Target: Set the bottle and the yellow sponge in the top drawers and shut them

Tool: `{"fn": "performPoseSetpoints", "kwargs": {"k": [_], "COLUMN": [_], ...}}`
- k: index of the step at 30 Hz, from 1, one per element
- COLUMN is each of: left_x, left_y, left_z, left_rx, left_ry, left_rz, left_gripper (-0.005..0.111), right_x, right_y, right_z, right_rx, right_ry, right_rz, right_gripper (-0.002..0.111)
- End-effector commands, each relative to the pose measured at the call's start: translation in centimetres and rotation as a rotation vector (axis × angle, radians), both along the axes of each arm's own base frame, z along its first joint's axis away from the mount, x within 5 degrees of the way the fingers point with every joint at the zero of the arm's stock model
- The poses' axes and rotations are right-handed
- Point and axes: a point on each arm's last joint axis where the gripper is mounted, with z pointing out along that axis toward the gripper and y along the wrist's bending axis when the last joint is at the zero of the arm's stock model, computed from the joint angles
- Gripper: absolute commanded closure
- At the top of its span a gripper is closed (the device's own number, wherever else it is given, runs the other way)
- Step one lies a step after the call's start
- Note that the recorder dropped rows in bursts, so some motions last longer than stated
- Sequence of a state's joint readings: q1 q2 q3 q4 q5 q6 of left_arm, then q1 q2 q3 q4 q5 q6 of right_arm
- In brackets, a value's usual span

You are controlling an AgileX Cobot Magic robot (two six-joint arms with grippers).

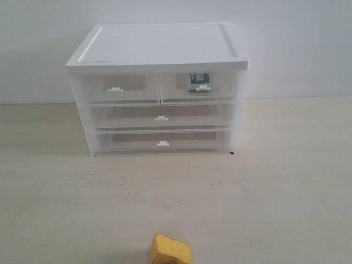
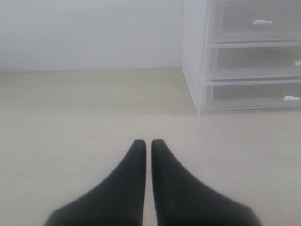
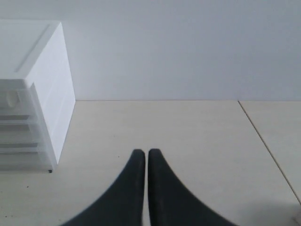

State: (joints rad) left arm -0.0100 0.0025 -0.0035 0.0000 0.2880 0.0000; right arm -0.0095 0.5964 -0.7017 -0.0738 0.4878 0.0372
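Observation:
The bottle (image 1: pixel 199 81) shows through the clear front of the right top drawer (image 1: pixel 223 87), which is pushed in. The left top drawer (image 1: pixel 93 88) is pushed in too and looks bare inside. The yellow sponge (image 1: pixel 170 251) lies on the table near the front edge, well in front of the cabinet. Neither arm appears in the exterior view. My left gripper (image 2: pixel 148 142) hovers over bare table to the cabinet's left, shut and holding nothing. My right gripper (image 3: pixel 143 152) hovers over bare table to the cabinet's right, shut and holding nothing.
The white-topped cabinet (image 1: pixel 159 44) stands at the back against a pale wall, with two full-width drawers (image 1: pixel 209 115) below the top pair, both pushed in. A seam in the tabletop (image 3: pixel 268 150) runs past the right gripper.

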Motion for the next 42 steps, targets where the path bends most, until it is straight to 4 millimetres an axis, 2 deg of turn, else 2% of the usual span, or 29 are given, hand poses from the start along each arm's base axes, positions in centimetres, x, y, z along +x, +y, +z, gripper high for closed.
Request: {"fn": "performPoseSetpoints", "kwargs": {"k": [1,3,6,13,18,28,42], "left_x": [0.0,0.0,0.0,0.0,0.0,0.0,0.0], "left_y": [0.0,0.0,0.0,0.0,0.0,0.0,0.0], "left_z": [-0.1,-0.1,-0.1,-0.1,-0.1,-0.1,-0.1], "left_rx": [-0.018,-0.018,-0.018,-0.018,-0.018,-0.018,-0.018], "left_ry": [-0.003,-0.003,-0.003,-0.003,-0.003,-0.003,-0.003], "left_rz": [0.003,0.003,0.003,0.003,0.003,0.003,0.003], "left_gripper": [0.102,0.102,0.102,0.102,0.102,0.102,0.102], "right_x": [-0.2,-0.8,-2.0,-3.8,-3.7,-5.6,-6.3], "right_y": [-0.1,0.0,0.1,0.1,0.1,0.3,0.3], "right_z": [-0.1,-0.4,-2.6,-6.2,-7.7,-12.7,-17.0], "right_rx": [-0.025,-0.036,-0.042,-0.042,-0.035,0.009,0.022], "right_ry": [-0.009,-0.035,-0.073,-0.075,-0.054,-0.087,-0.069], "right_rz": [0.001,0.005,0.014,0.016,0.018,0.021,0.022], "right_gripper": [0.108,0.108,0.108,0.108,0.108,0.108,0.108]}}
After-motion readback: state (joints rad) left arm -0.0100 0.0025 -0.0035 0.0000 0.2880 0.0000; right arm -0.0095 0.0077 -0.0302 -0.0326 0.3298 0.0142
